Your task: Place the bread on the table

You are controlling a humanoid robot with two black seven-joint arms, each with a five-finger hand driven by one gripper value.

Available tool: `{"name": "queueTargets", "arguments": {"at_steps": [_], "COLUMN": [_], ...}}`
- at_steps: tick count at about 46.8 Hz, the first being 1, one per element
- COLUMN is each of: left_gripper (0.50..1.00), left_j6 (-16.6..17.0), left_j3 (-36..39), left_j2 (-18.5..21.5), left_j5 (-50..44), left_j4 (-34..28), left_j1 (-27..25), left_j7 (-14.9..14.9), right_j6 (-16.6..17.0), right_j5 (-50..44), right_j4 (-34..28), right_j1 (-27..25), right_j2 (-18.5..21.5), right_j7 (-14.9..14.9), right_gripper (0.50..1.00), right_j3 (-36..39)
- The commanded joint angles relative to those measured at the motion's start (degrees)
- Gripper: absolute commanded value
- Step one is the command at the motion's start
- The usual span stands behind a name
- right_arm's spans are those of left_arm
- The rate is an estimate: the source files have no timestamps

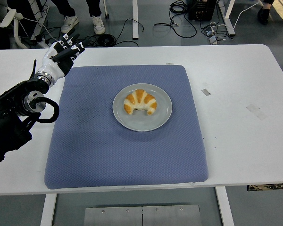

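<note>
At frame centre, croissant [140, 102] lies on grey plate [142, 123] on blue mat [104, 150]; upper left, left hand [62, 55] hovers, fingers loosely spread, empty.

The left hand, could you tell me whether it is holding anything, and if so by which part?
Nothing is held. The left hand hovers open at the mat's far left corner; the bread lies untouched on the plate.
</note>
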Motion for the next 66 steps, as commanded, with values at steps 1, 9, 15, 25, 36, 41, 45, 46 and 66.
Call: {"name": "queueTargets", "arguments": {"at_steps": [1,9,15,25,36,41,45,46,66], "left_gripper": [0.983,0.983,0.983,0.983,0.983,0.983,0.983,0.983,0.983], "left_j6": [0.1,-0.1,-0.4,-0.4,-0.2,-0.2,-0.3,-0.3,-0.3], "left_j3": [0.0,0.0,0.2,1.4,7.2,7.3,7.4,7.6,19.2], "left_j2": [0.0,0.1,0.1,0.6,0.9,0.9,0.9,0.9,1.3], "left_j5": [0.0,0.0,0.1,1.0,1.1,1.2,1.3,1.3,2.5], "left_j4": [0.0,0.0,0.1,0.1,0.1,0.1,-0.3,-0.5,-2.8], "left_j1": [0.0,0.0,0.3,0.1,-2.0,-2.1,-2.2,-2.3,-8.7], "left_j7": [0.0,0.0,0.1,0.3,0.6,0.7,0.8,0.9,3.1], "right_j6": [0.0,0.0,0.0,0.0,0.0,0.0,0.0,0.0,0.0], "right_j5": [0.0,0.0,0.0,0.0,0.0,0.0,0.0,0.0,0.0], "right_j4": [0.0,0.0,-0.1,0.0,0.0,-0.1,0.0,0.0,-0.1], "right_j1": [0.0,0.0,0.0,0.0,0.0,0.0,0.0,0.0,0.0], "right_j2": [0.0,0.0,0.0,0.0,0.0,0.0,0.0,0.0,0.0], "right_j7": [0.0,0.0,0.0,0.0,0.0,0.0,0.0,0.0,0.0], "right_gripper": [1.000,1.000,1.000,1.000,1.000,1.000,1.000,1.000,1.000], "right_j3": [0.0,0.0,0.0,0.0,0.0,0.0,0.0,0.0,0.0]}}
